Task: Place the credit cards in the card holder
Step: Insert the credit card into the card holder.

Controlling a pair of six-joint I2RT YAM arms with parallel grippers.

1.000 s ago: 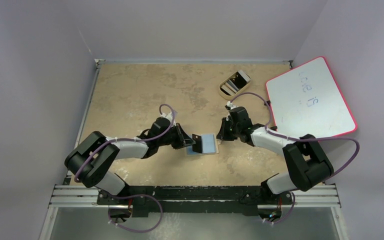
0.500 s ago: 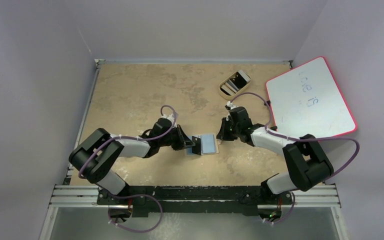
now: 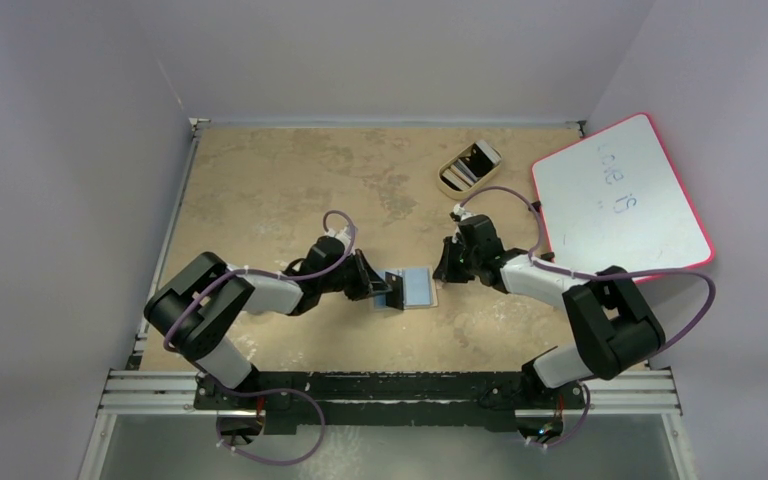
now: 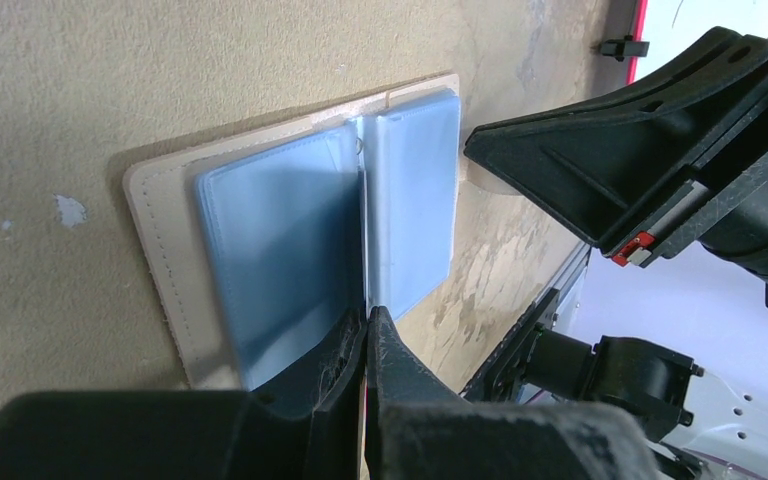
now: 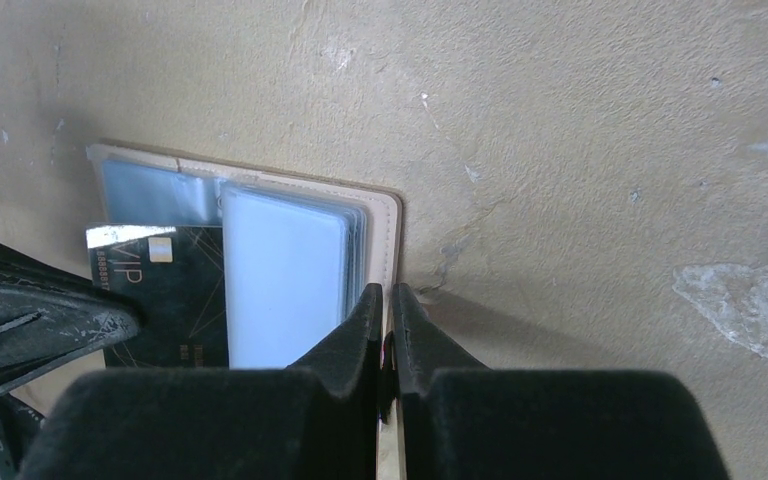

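Note:
The card holder (image 3: 418, 288) lies open at mid-table, tan with pale blue sleeves (image 4: 270, 250). My left gripper (image 3: 388, 290) is shut on a black credit card (image 5: 165, 295) marked VIP. The card stands on edge over the holder's left half, its far end at the fold. From the left wrist it shows only as a thin pale line (image 4: 364, 230) running out from my left gripper (image 4: 366, 318). My right gripper (image 3: 444, 272) is shut on the holder's tan right rim (image 5: 392, 215), its tips (image 5: 388, 296) pinching that edge. Other credit cards are visible at the back right.
A tan oval tray (image 3: 468, 166) with several cards in it sits at the back right. A red-rimmed whiteboard (image 3: 620, 195) covers the right side of the table. Walls close off the left, back and right.
My left arm has shifted slightly down, bringing the card a little closer over the holder. The right arm and the holder have stayed put.

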